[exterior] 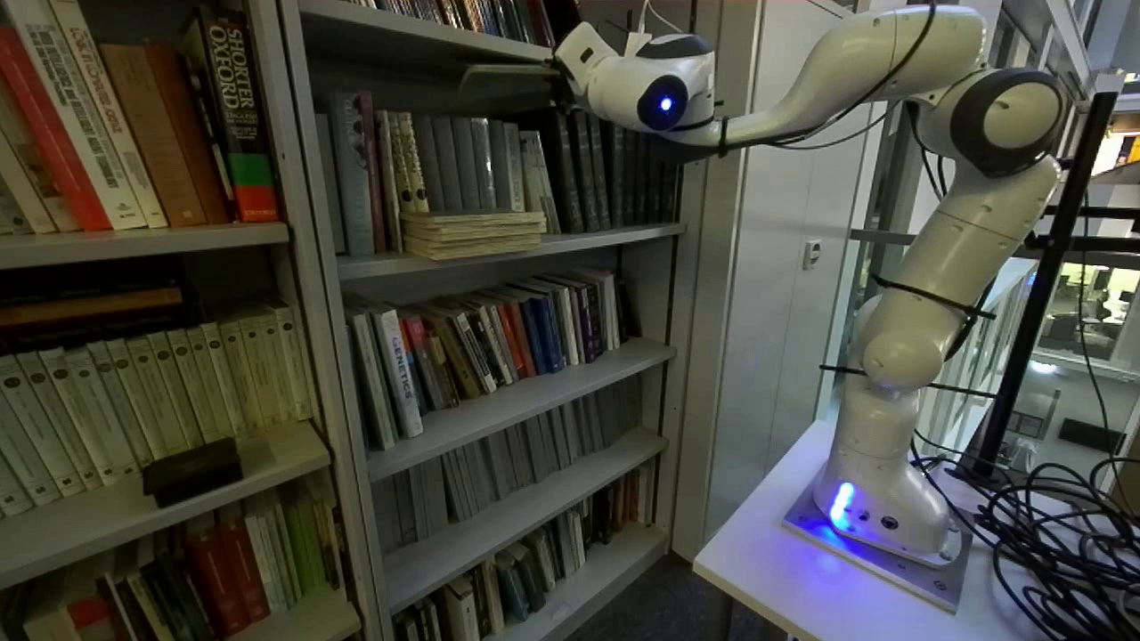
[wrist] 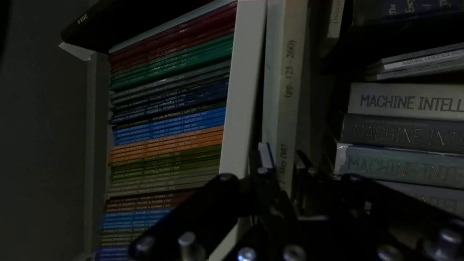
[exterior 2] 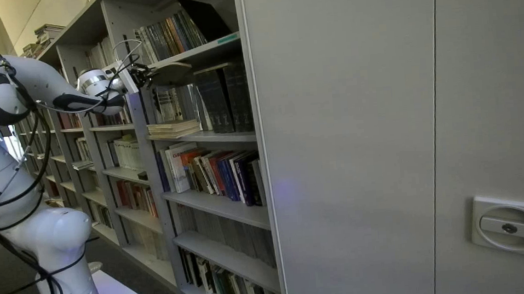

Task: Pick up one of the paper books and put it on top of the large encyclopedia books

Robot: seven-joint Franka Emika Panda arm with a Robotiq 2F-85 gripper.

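Note:
A thin pale paper book sticks out nearly flat from my gripper. In an exterior view the book hangs just below the upper shelf board. Its spine, the paper book marked May 1987, runs between the two fingers in the wrist view, and the gripper is shut on it. The large encyclopedia books are tall, dark volumes at the right end of the shelf below; in an exterior view the encyclopedia books have tops close to the held book's height. The wrist view shows one encyclopedia spine at its upper right.
A stack of paper books lies at the shelf's front edge, left of the encyclopedias. Grey books stand behind it. The upper shelf board runs close beside the held book. A cabinet wall borders the shelf.

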